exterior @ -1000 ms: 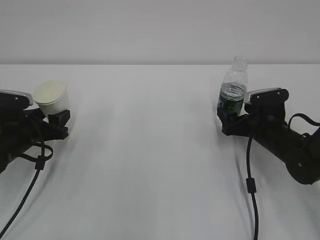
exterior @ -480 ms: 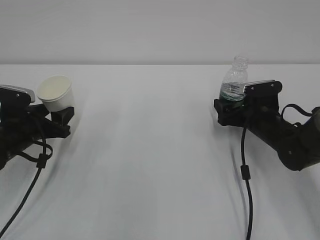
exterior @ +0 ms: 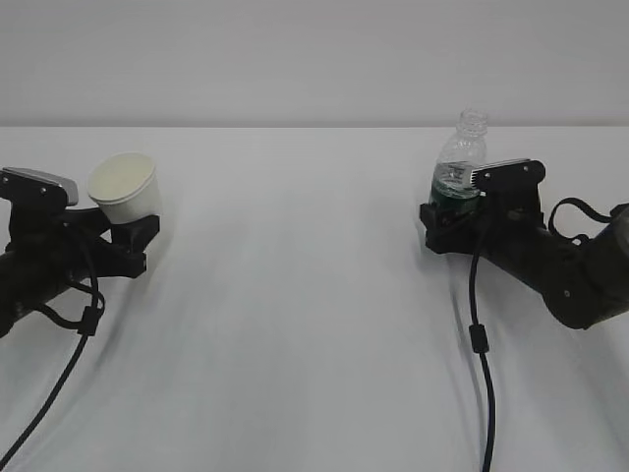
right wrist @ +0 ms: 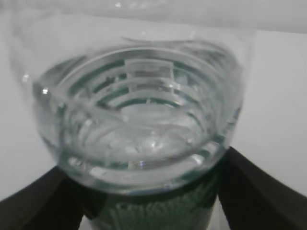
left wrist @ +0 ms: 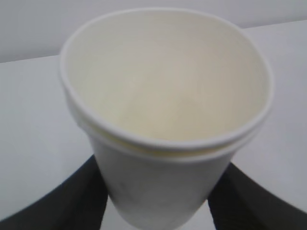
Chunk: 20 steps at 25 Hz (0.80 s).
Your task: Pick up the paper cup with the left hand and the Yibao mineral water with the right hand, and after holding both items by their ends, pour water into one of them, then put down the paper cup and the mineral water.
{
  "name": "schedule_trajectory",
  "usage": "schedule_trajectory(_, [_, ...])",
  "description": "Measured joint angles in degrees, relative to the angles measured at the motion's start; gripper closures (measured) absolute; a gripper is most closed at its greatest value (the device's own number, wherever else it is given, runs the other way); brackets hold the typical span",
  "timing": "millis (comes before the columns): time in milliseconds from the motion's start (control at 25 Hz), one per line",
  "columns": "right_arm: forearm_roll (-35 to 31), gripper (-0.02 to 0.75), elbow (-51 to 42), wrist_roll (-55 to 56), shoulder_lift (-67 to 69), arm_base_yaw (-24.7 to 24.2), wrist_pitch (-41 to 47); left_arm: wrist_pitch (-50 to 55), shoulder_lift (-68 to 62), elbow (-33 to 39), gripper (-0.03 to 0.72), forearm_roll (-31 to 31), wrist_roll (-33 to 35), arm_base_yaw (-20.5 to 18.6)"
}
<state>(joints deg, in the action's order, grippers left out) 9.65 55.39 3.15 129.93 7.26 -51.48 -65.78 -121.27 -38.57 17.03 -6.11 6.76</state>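
The white paper cup is held near its base by my left gripper at the left of the exterior view, tilted a little with its cream inside showing. In the left wrist view the cup fills the frame between two black fingers. My right gripper is closing on the clear Yibao water bottle at its green label; the uncapped neck stands upright above. In the right wrist view the bottle holds water and sits between black fingers.
Both arms reach over a plain white table with a pale wall behind. Black cables hang from each arm onto the table. Nothing else stands on the table.
My left gripper has carried the cup to the right. My right gripper has moved a little left and begun to close around the bottle, which stands where it was.
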Motion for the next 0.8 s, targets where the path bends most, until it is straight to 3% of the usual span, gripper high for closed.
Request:
schedule_trajectory(240, [2.2, 0.220, 0.0, 0.0, 0.0, 0.0, 0.0, 0.1, 1.1, 0.0, 0.253, 3.1, -1.0, 0.0])
schedule_trajectory(440, [4.5, 0.225, 0.1, 0.0, -0.5, 0.0, 0.9, 2.3, 4.3, 0.0, 0.253, 5.6, -2.3, 0.0])
schedule_trajectory(800, [12.1, 0.227, -0.2, 0.0, -8.2, 0.0, 10.9, 2.6, 5.0, 0.0, 0.253, 14.2, -10.6, 0.0])
